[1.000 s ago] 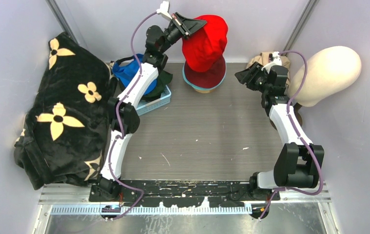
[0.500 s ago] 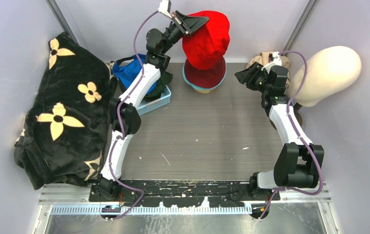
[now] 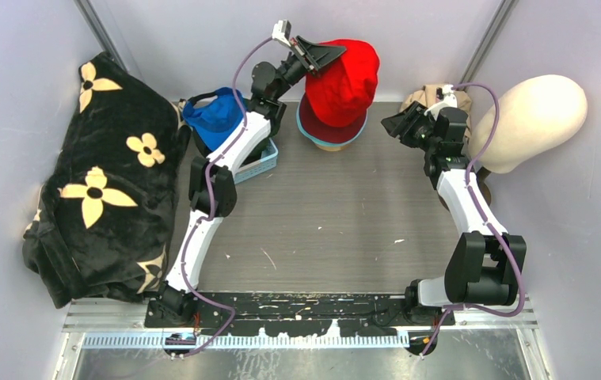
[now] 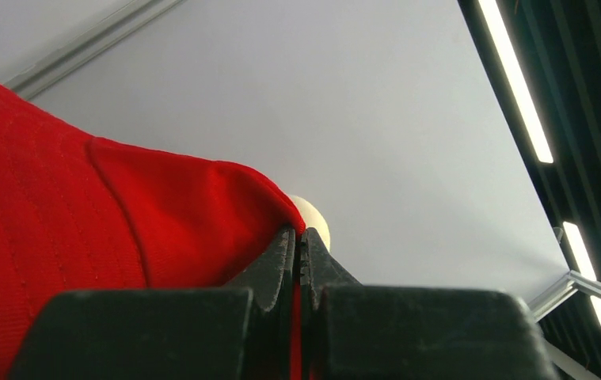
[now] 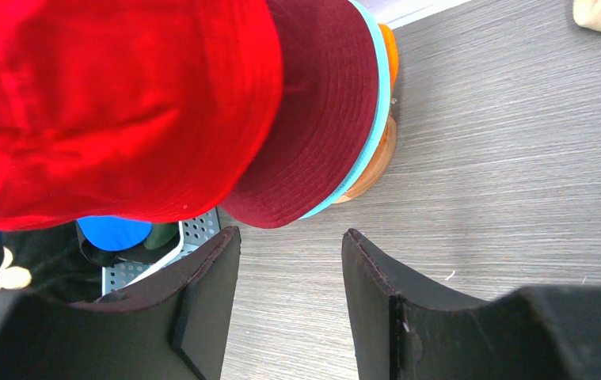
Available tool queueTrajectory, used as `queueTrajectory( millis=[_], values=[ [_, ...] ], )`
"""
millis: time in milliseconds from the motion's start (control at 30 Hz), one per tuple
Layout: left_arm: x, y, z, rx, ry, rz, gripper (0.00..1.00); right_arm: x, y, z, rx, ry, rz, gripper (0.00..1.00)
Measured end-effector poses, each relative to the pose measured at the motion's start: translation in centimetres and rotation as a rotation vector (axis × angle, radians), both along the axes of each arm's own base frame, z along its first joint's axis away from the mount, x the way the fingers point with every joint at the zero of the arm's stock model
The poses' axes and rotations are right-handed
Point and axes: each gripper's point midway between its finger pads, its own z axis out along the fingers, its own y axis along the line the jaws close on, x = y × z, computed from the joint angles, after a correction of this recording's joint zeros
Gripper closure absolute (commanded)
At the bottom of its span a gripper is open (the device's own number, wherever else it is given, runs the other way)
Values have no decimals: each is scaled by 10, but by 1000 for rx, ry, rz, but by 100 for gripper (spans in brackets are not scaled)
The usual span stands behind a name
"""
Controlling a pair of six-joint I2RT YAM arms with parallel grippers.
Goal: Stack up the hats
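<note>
Above hat stack [image 3: 325, 131]: left tool [image 4: 298, 240] pinching red hat [image 3: 346, 73]; right tool [image 5: 290, 236] agape, empty.

Left claw [image 4: 298, 237] clamped on red hat [image 4: 75, 222] fabric, cream rounded shape [image 4: 313, 221] behind tips, grey wall [image 4: 344, 103]

Black blanket [image 3: 103, 186] with cream flowers lay heaped well to the left of the left claw [image 3: 335, 52]. Pale blue perforated basket [image 3: 251, 168] sat nearer, below-left of it. Cream head form [image 3: 530, 119] was near the right claw [image 3: 389, 125], to its right. Beige rag [image 3: 427, 95] lay just behind that claw. Grey woodgrain table [image 3: 329, 214] ran beneath both.
</note>
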Motion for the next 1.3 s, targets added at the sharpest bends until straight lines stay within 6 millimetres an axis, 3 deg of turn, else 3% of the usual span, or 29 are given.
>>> queueTrajectory(
  millis=[433, 667, 967, 1200, 1300],
  values=[
    [26, -6, -59, 62, 122, 16, 100, 0, 1, 1, 2, -4, 8, 43],
    [46, 15, -65, 69, 144, 66, 100, 4, 7, 4, 11, -36, 46, 38],
    [77, 45, -87, 133, 204, 142, 98, 21, 14, -18, 39, -8, 91, 38],
    [84, 43, -105, 155, 233, 131, 94, 40, 21, -9, 45, -19, 126, 38],
    [85, 41, -113, 164, 250, 128, 85, 43, 29, 2, 33, -38, 146, 38]
  ],
)
